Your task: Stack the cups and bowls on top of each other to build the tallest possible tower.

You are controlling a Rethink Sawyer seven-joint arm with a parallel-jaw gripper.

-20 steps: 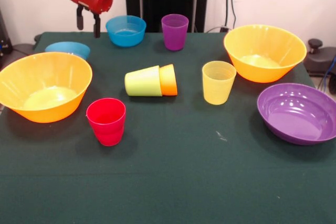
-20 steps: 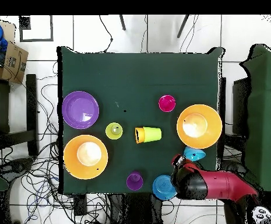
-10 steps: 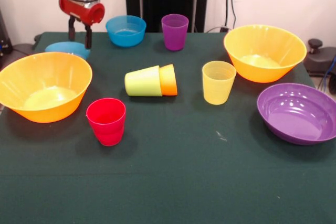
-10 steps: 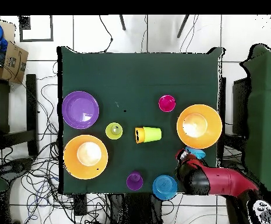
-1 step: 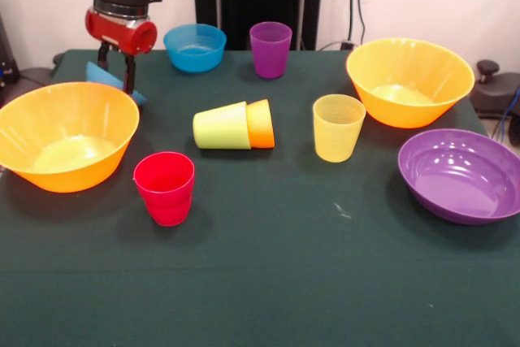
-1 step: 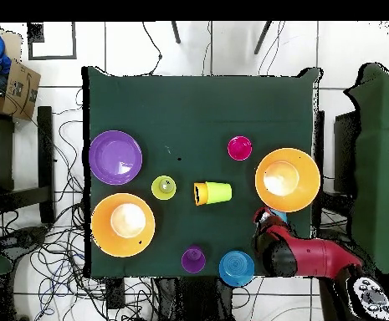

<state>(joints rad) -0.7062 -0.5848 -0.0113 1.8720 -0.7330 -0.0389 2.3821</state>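
Observation:
My gripper (image 5: 116, 75) is down at the far left, open, its fingers straddling the rim of the cyan bowl (image 5: 97, 75), which is tipped up behind the left orange bowl (image 5: 65, 137). The arm covers most of the cyan bowl (image 6: 279, 217) in the overhead view. The deeper blue bowl (image 5: 195, 46) and purple cup (image 5: 270, 49) stand at the back. A lime green cup (image 5: 219, 127) lies on its side, nested with the orange cup (image 5: 262, 123). The yellow cup (image 5: 338, 127) and red cup (image 5: 165, 187) stand upright. No tower stands.
A second orange bowl (image 5: 409, 80) and the shallow purple bowl (image 5: 461, 176) sit on the right side of the green table (image 5: 268, 282). Cables and a chair lie around the table in the overhead view.
The gripper moved left and down from beside the blue bowl onto the cyan bowl. That bowl now sits tilted, and the left orange bowl has shifted slightly.

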